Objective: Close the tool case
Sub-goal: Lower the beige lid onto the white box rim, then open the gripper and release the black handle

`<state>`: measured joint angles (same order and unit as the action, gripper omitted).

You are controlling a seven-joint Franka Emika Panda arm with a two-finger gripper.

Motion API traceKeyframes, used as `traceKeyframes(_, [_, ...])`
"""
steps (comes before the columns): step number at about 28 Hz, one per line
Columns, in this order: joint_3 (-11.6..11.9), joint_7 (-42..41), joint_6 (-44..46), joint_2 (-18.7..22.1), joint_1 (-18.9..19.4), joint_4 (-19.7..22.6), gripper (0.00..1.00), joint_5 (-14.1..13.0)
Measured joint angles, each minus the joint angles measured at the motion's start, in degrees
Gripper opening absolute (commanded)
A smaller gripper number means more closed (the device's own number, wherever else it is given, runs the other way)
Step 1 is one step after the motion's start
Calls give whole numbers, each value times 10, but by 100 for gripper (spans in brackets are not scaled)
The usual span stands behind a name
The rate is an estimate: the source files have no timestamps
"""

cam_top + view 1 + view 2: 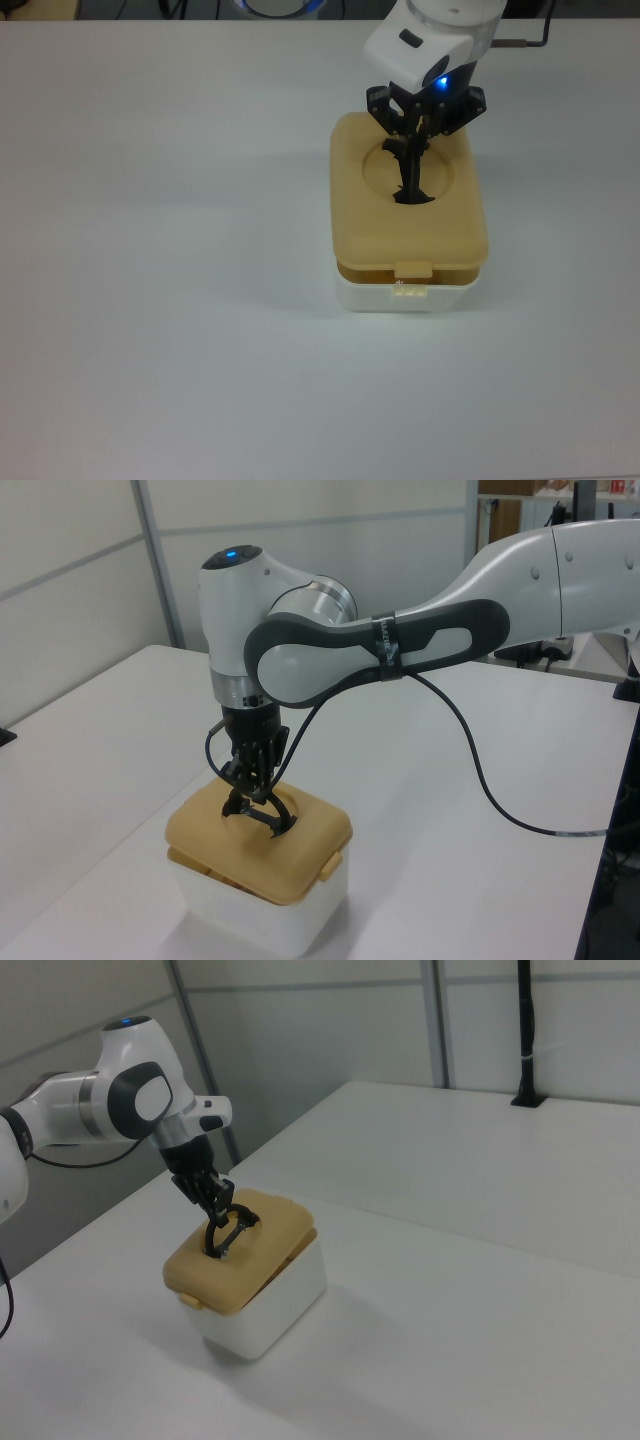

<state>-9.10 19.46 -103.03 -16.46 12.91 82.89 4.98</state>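
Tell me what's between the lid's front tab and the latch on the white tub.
In the top view, only a thin amber gap: the lid's tab sits just above the tub's latch, with yellow contents showing through. The hand holds the black handle.

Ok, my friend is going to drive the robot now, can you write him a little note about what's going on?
Gripper: shut on the black handle in the lid's round recess.
Tool case: white tub on the table, tan lid sitting over it and lined up.
Done: lid is on top of the tub.
Left: a thin gap shows under the lid's front edge in the top view, above the latch tab. Probably press down, then let go.
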Motion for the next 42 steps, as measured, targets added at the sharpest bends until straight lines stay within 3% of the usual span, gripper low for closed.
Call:
traceKeyframes(21, [0, 31, -12, -13, 5, -1, 0, 0])
traceKeyframes(24, [0, 35, -12, -13, 5, -1, 79, 0])
traceKeyframes(25, [0, 37, -13, -13, 5, -1, 100, 0])
traceKeyframes(42, [0, 47, -25, -16, 5, -2, 100, 3])
